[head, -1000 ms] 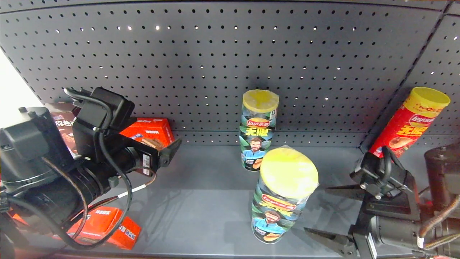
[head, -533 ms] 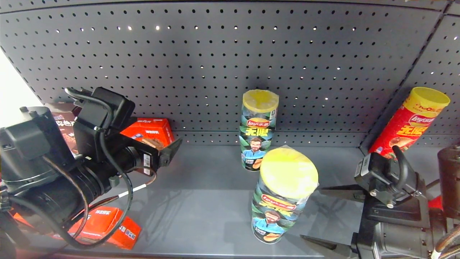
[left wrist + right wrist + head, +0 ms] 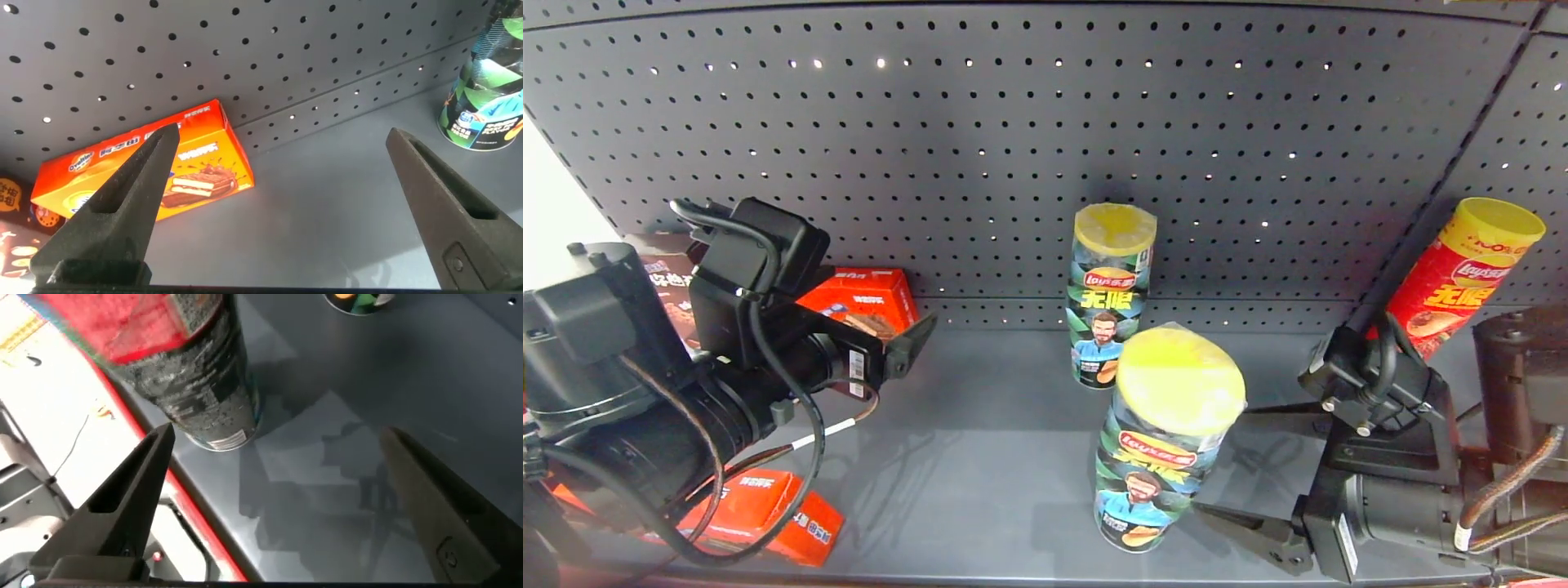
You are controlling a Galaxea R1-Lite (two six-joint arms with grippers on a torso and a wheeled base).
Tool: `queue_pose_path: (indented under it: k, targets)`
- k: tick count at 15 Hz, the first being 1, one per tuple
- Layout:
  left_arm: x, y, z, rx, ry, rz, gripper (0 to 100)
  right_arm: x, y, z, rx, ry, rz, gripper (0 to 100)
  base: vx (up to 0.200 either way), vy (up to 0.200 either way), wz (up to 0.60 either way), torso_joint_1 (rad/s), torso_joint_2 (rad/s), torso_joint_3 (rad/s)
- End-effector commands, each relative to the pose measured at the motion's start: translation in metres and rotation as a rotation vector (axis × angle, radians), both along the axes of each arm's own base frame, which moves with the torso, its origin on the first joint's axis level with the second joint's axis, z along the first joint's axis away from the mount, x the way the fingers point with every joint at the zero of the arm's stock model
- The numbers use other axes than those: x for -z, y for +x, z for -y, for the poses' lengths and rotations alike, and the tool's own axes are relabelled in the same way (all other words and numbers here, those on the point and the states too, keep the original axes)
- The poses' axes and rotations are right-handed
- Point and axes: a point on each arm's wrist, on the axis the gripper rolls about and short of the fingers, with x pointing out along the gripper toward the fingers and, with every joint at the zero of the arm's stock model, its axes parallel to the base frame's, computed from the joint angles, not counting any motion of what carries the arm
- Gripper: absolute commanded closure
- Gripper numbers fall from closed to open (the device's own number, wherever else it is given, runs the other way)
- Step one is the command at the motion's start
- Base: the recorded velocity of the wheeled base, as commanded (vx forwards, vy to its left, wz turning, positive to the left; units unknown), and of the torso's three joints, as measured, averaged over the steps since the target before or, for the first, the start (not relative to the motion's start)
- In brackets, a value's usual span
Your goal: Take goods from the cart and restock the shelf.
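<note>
Grey pegboard shelf (image 3: 980,457): the front chip can (image 3: 1168,433) stands upright. We judge the right gripper (image 3: 278,437) spread beside it for clearance; the left gripper (image 3: 282,135) hangs spread, empty.

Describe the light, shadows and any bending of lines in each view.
Head view: light shines through some pegboard holes, rows of holes curve, soft arm shadows lie on the shelf. Left wrist view: the orange box is evenly lit. Right wrist view: angular shadows cross the shelf beside the near can.
</note>
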Motion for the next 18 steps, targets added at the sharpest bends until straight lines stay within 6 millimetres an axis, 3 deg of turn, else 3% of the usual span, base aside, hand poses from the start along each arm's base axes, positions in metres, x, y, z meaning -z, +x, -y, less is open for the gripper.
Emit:
queue_pose_path:
  k: [1, 11, 18]
  targets:
    - [0.0, 0.0, 0.0, -0.001, 0.0, 0.0, 0, 0.001, 0.005, 0.001, 0.019, -0.004, -0.004, 0, 0.0, 0.0, 0.0, 0.0, 0.0, 0.0]
    - [0.002, -0.001, 0.0, -0.001, 0.003, -0.006, 0, 0.003, 0.004, 0.016, 0.07, -0.005, -0.002, 0, 0.0, 0.0, 0.0, 0.0, 0.0, 0.0]
    - [0.001, -0.002, -0.001, -0.002, 0.002, -0.003, 0, -0.001, 0.012, 0.02, 0.223, -0.02, 0.069, 0, 0.0, 0.0, 0.0, 0.0, 0.0, 0.0]
